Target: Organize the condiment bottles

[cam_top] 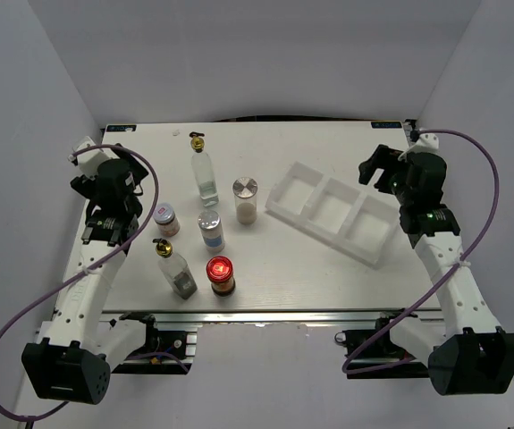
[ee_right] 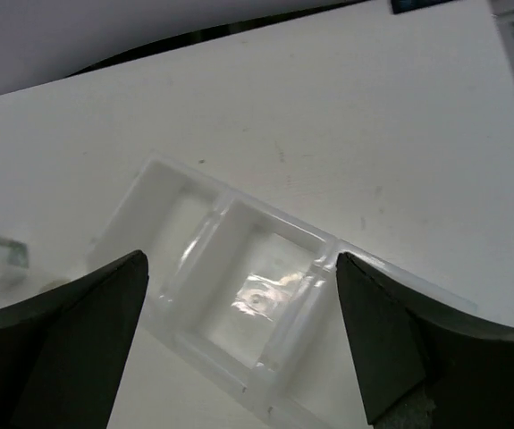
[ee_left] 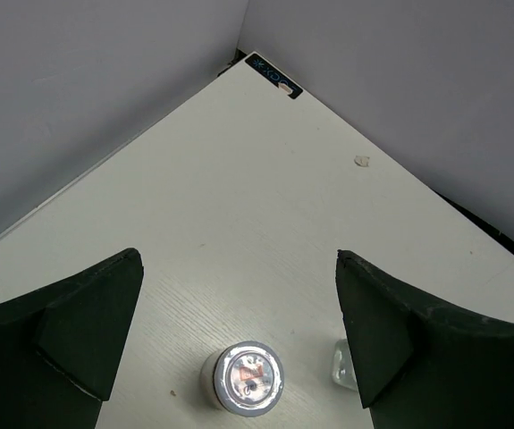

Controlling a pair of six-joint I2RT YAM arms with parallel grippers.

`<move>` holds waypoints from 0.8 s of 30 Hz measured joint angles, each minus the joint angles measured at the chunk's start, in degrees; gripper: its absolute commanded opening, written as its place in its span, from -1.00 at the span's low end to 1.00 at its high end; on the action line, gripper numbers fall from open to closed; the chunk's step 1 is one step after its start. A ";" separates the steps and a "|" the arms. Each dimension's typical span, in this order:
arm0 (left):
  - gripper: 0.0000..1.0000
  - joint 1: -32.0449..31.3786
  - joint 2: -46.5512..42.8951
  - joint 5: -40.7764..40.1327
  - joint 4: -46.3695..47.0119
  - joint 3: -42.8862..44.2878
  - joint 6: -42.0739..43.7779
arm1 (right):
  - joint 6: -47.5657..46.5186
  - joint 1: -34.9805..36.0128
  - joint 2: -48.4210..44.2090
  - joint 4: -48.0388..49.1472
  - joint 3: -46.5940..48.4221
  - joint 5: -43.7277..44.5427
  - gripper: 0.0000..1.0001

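Six condiment bottles stand left of centre in the top view. They are a tall gold-topped bottle [cam_top: 204, 172], a silver-lidded jar [cam_top: 246, 198], a small pinkish-lidded jar [cam_top: 166, 218], a silver-lidded bottle [cam_top: 210, 230], a second gold-topped bottle [cam_top: 177, 270] and a red-lidded jar [cam_top: 220, 275]. My left gripper [cam_top: 114, 172] is open and empty, just left of the pinkish-lidded jar. In the left wrist view that jar [ee_left: 250, 377] sits low between the spread fingers, around my left gripper [ee_left: 237, 257]. My right gripper [cam_top: 374, 172] is open and empty above the tray's far right end, and is in the right wrist view too [ee_right: 239, 259].
A white three-compartment tray [cam_top: 286, 207] lies slanted right of centre, with nothing in it; the right wrist view shows its middle compartment [ee_right: 205, 328]. White walls close the table on the left, back and right. A clear bottle edge [ee_left: 339, 368] shows by my left gripper's right finger.
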 measured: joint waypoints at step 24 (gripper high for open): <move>0.96 0.00 -0.81 0.22 2.95 -7.43 -0.39 | -24.37 40.26 52.87 15.96 44.70 -20.06 0.79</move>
